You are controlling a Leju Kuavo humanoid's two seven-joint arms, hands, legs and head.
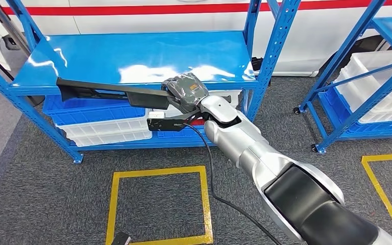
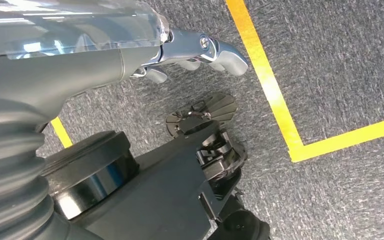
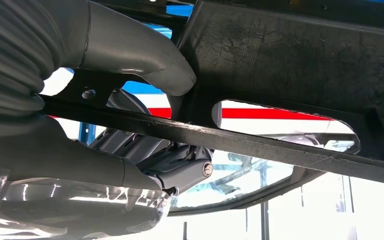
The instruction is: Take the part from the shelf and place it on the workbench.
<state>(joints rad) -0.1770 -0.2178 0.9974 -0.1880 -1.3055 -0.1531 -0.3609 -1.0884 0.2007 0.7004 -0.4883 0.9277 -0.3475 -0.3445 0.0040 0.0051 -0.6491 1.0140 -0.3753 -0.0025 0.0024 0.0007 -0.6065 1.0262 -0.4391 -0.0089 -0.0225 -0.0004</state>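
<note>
1. In head view we see the right robot hand (image 1: 185, 91) gripping the part (image 1: 109, 94), a long black flat piece. It lies at 12 o'clock from the yellow floor square (image 1: 158, 206).
2. The part runs from the hand toward 9 o'clock, along the front edge of the shelf (image 1: 132, 56) top board; touching the board or just above it, we cannot tell.
3. Right wrist view: grey thumb (image 3: 135, 55) lies over the part (image 3: 300, 55), darker fingers (image 3: 145, 150) under its thin bar, so the grip is closed around it.
4. Left robot hand (image 2: 190, 55) hangs over the grey carpet (image 2: 340, 65) near a yellow line (image 2: 267, 80); fingers curled in, nothing inside.
5. Under the top board, blue & white bins (image 1: 102, 125) on the lower level. A 2nd blue rack (image 1: 367, 76) w/ white bins stands at 3 o'clock from the shelf.
</note>
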